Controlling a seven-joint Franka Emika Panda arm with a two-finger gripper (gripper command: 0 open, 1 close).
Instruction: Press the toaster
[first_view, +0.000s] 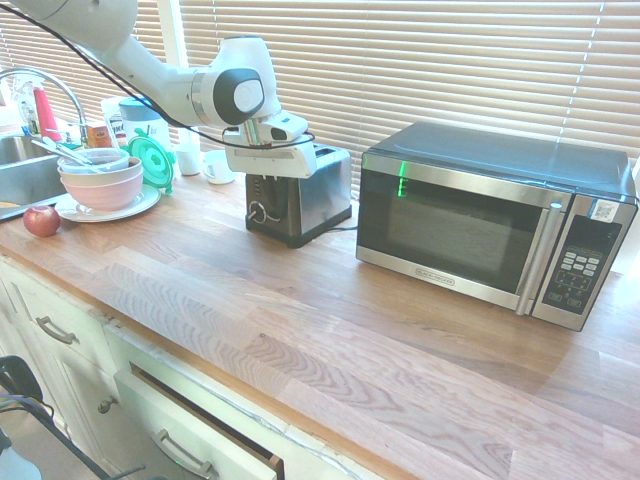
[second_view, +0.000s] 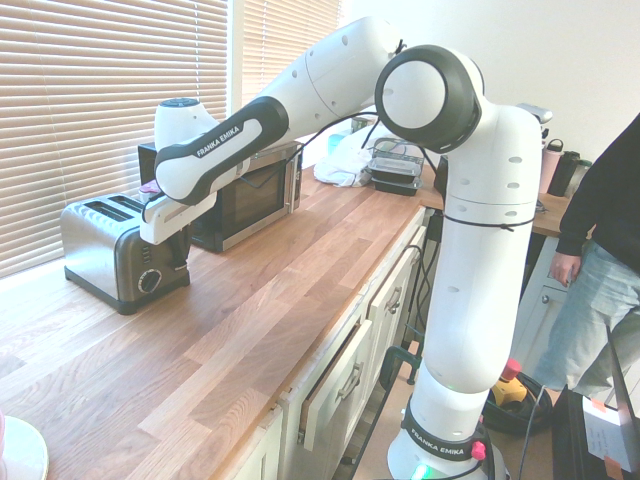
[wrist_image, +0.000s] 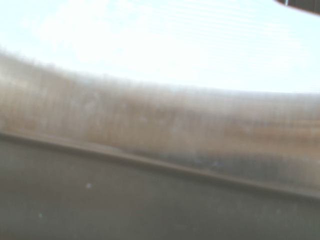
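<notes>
"Well, what do you see in the first exterior view?"

"I see the small two-slot toaster with brushed steel sides and black end panel (first_view: 318, 195). It stands upright on the light-brown wooden worktop (first_view: 330, 310), near the beige slatted blinds (first_view: 430, 50). The white two-finger gripper (first_view: 272, 160) is clenched, and it is at the toaster's black end panel. If they touch, I cannot tell."

"And what is around the toaster?"

"On one side is the larger steel-and-black microwave (first_view: 480, 225). On the other side are a white cup (first_view: 218, 167), then a pink round bowl (first_view: 103, 188) on a white round plate (first_view: 140, 205), and a red round apple (first_view: 41, 221) near the plate. Below the worktop, one cream wooden drawer (first_view: 190, 430) is partly pulled out."

"How does it look in the second exterior view?"

"The gripper is in front of one end of the toaster, just beside the dark round knob (second_view: 149, 281). Both slots face up. Farther along the worktop lies a white plastic bag (second_view: 343, 162). A person in dark top and blue jeans (second_view: 590, 300) stands well apart from the toaster."

"And the wrist view?"

"It is quite blurred: a brownish metallic band (wrist_image: 150, 120) meets a dark grey surface (wrist_image: 100, 195)."
</notes>
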